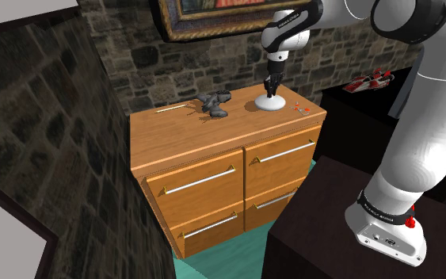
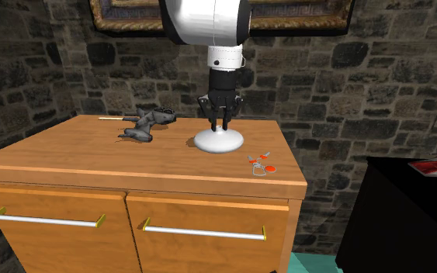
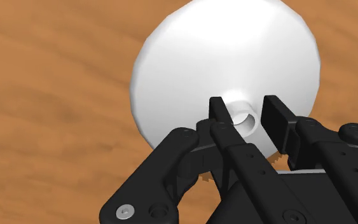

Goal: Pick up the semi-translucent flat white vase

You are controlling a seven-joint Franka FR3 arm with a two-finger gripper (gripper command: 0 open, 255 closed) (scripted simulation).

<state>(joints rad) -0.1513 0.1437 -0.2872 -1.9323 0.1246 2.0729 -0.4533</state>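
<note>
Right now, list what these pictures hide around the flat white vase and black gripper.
Flat white vase: near rim, wrist view, hidden behind the black two-finger gripper.
Small red-and-white item: too small to identify, both exterior views.
Gold-framed picture: second exterior view, cut off by top edge and arm.

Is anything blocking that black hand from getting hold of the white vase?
Nothing visible does. The hand sits right over the white vase, its open fingers on either side of the neck. The grey object and small red item lie well aside.
</note>
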